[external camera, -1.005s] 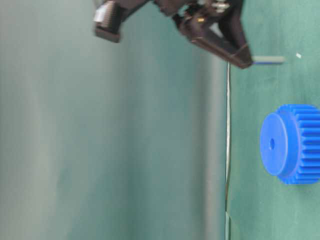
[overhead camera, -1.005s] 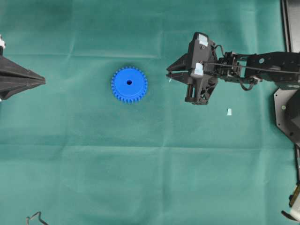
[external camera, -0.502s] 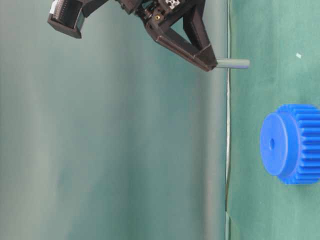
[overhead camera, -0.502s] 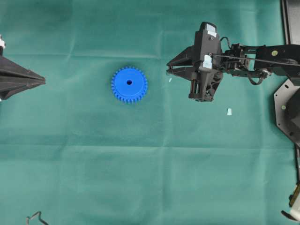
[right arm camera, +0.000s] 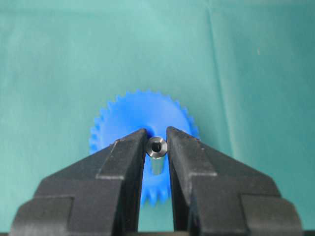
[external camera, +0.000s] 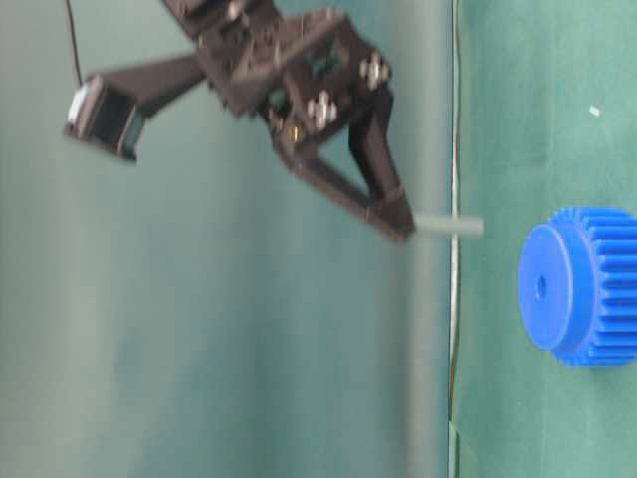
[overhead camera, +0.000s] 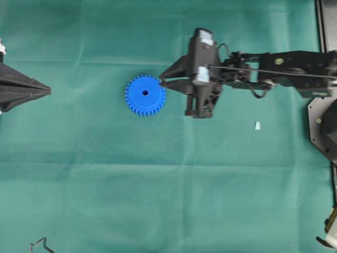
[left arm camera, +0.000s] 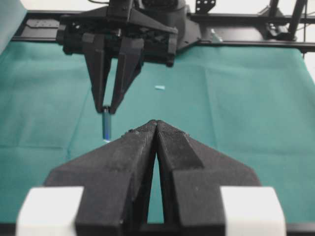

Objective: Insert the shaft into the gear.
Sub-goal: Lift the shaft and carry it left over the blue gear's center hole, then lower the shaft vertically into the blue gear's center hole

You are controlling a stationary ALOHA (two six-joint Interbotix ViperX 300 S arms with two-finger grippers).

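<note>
While the shaft [right arm camera: 156, 153] hangs in the air, the right hand [right arm camera: 157, 147] pinches it tight between its two black fingers [right arm camera: 125, 157]. It is a small grey metal pin, and its top end has a little dark hole in it. It points straight down from the fingertips. In the table-level view the shaft [external camera: 448, 226] is up off the green surface [overhead camera: 158, 184] and higher than the top of the gear, so it touches neither.

The gear [overhead camera: 145, 95] is bright blue and round, with many teeth all around its rim and a small hole in its middle. It lies flat on the surface, a bit left of the middle and nearer the far edge than the near edge. From above, the tips of the right hand [overhead camera: 162, 81] are over the gear's right rim, not over the hole. In the right wrist view the gear [right arm camera: 142, 115] sits just behind and below the pin.

The right arm [overhead camera: 274, 71] reaches in from the right edge of the surface.

The left hand [overhead camera: 47, 91] is well apart from the gear, by the left edge. Its two fingers are pressed together with nothing between them, as the left wrist view [left arm camera: 156, 125] shows.

A tiny pale scrap [overhead camera: 257, 125] lies on the surface near the right edge.
</note>
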